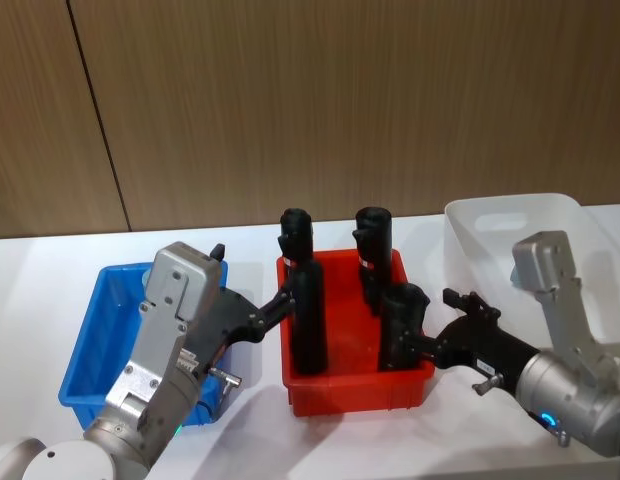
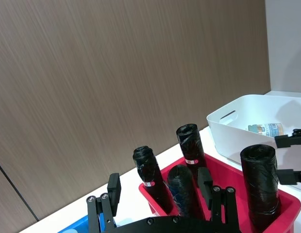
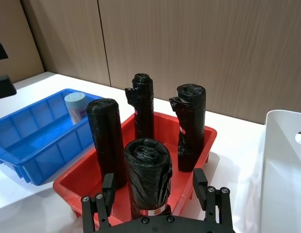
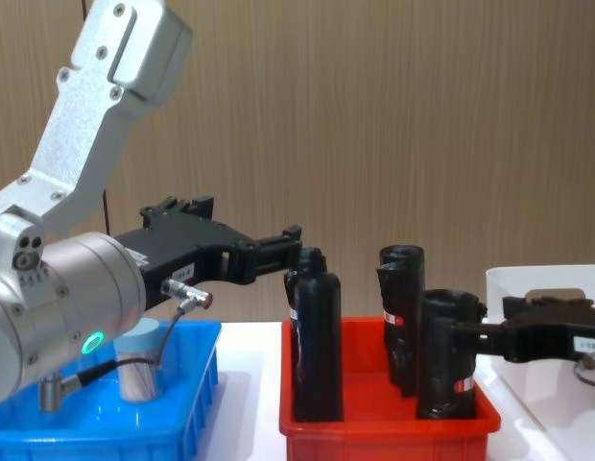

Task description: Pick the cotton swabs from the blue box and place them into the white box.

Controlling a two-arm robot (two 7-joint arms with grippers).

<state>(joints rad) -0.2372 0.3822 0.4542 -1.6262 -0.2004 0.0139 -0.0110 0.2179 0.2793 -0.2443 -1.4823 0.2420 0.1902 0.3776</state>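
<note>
The left end effector [image 4: 278, 252] hovers open and empty above the blue box [image 1: 102, 330], beside the red bin [image 1: 355, 380]; the right end effector [image 1: 430, 335], also open and empty, sits on that bin's other side. By my reading the job is half done: one tub of cotton swabs [image 2: 267, 129] lies in the white box [image 2: 228, 127], another [image 3: 75, 108] waits in the blue box.

Cotton swabs tub [image 4: 141, 370] upright in blue box [image 4: 197, 384], another lying inside white box [image 2: 238, 128]

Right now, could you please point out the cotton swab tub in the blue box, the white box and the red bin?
cotton swab tub [image 3: 76, 107], right wrist view, its side wall.
white box [image 2: 233, 127], left wrist view, its outer wall.
red bin [image 1: 355, 385], head view, its front wall.
</note>
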